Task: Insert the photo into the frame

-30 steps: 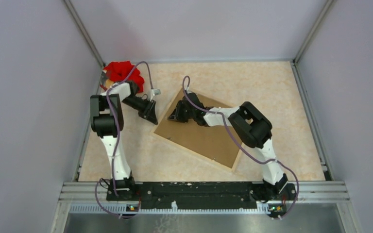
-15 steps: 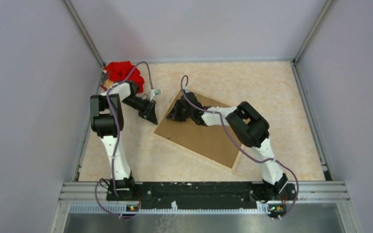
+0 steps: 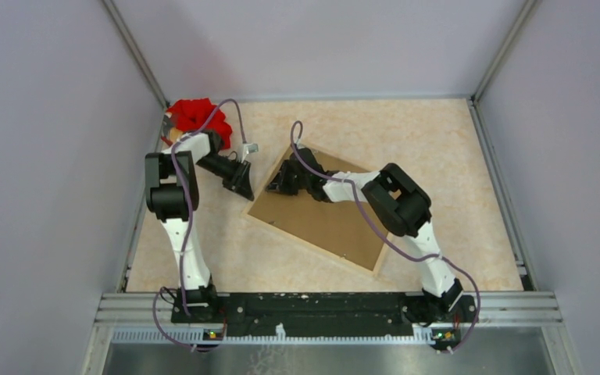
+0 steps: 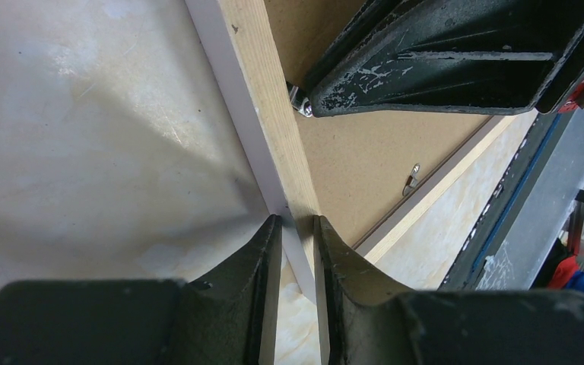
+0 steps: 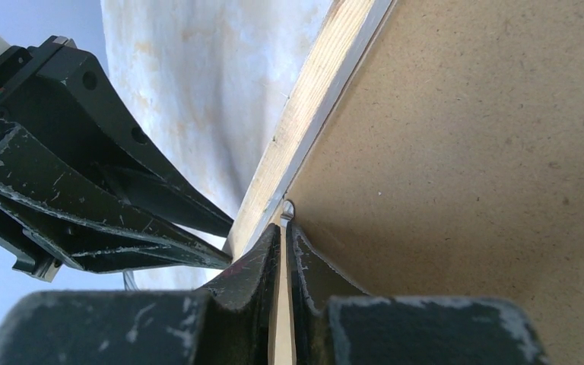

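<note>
Tally by kind
One frame (image 4: 268, 106), one backing board (image 3: 328, 223), one red object (image 3: 194, 113), three metal tabs (image 4: 412, 176), a left gripper (image 4: 295, 222) and a right gripper (image 5: 284, 228) are counted.

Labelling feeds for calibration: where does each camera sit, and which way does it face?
Top external: above and behind the robot, looking down on the table; left tool and right tool show at the frame.
Left wrist: behind the left tool, looking along its fingers clamping the frame rail.
Right wrist: behind the right tool, looking along its fingers at the backing board.
Shared: both wrist views show that rail and the other tool.
</note>
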